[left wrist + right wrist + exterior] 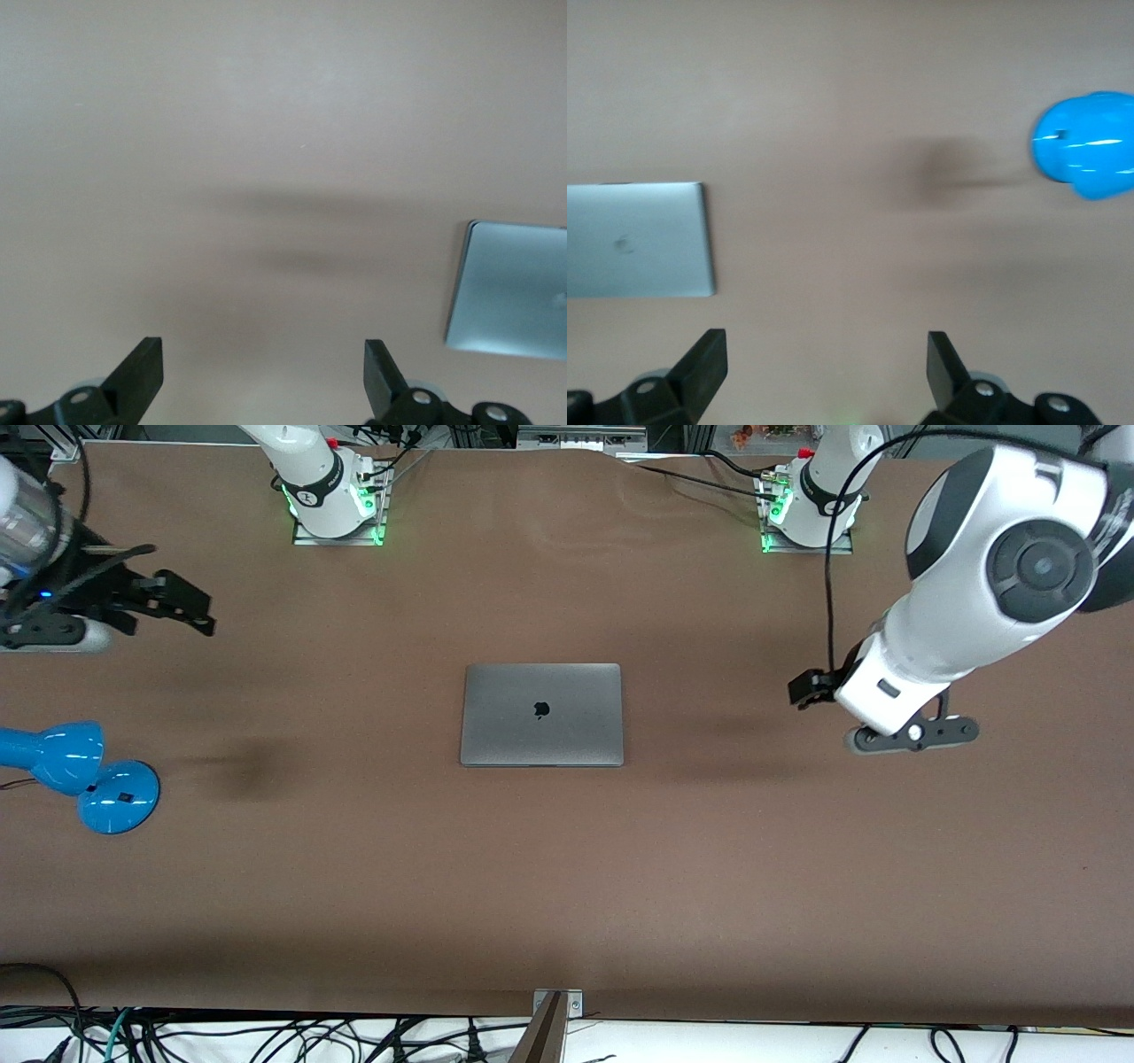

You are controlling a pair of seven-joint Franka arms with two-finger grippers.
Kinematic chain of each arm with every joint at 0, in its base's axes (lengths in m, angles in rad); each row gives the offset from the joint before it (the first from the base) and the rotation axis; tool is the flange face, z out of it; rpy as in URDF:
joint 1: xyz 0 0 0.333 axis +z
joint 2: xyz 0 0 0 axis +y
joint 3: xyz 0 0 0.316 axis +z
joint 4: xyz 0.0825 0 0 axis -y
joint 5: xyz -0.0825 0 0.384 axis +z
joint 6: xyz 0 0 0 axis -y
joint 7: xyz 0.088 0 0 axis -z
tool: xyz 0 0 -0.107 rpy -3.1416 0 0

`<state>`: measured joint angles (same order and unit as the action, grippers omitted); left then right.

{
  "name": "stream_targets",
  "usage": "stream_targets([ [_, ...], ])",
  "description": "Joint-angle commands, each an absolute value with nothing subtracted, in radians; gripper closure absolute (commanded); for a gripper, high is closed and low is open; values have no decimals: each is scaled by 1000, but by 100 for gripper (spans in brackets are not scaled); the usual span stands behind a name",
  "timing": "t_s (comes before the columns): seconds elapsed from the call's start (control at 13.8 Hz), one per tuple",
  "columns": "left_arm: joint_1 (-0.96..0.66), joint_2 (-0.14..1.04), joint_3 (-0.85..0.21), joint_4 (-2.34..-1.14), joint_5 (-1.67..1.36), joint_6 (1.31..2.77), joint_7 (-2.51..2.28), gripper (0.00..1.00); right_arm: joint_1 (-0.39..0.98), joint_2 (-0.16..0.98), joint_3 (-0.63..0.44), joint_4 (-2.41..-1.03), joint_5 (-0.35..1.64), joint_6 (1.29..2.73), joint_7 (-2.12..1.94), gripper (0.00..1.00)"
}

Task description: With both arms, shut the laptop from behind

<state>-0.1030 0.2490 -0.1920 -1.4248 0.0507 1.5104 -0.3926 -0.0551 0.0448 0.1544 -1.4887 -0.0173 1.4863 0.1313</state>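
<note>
The space-grey laptop (541, 714) lies shut and flat in the middle of the brown table, its dark apple logo facing up. It also shows in the left wrist view (509, 290) and in the right wrist view (638, 239). My left gripper (804, 689) hangs open and empty over bare table, toward the left arm's end, well apart from the laptop; its jaws stand wide apart in the left wrist view (263, 354). My right gripper (182, 602) hangs open and empty over the table toward the right arm's end, also apart from the laptop (827, 347).
A blue desk lamp (80, 775) lies on the table at the right arm's end, nearer to the front camera than my right gripper; it also shows in the right wrist view (1085, 146). Both arm bases (332, 500) (811, 505) stand along the table's back edge. Cables hang past the front edge.
</note>
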Motion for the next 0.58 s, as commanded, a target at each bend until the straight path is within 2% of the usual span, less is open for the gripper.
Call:
stream_targets([
  [0.0, -133, 115, -118, -1529, 60, 1482, -292, 0, -60, 2, 108, -1528, -55, 1489, 107, 0],
  [0.29, -114, -53, -104, -1733, 19, 1571, -210, 0, -61, -5, 78, -1545, -54, 1496, 70, 0],
  [0.51, -115, -95, -60, -1776, -21, 1611, -108, 0, -61, -5, 77, -1555, -54, 1500, 78, 0],
])
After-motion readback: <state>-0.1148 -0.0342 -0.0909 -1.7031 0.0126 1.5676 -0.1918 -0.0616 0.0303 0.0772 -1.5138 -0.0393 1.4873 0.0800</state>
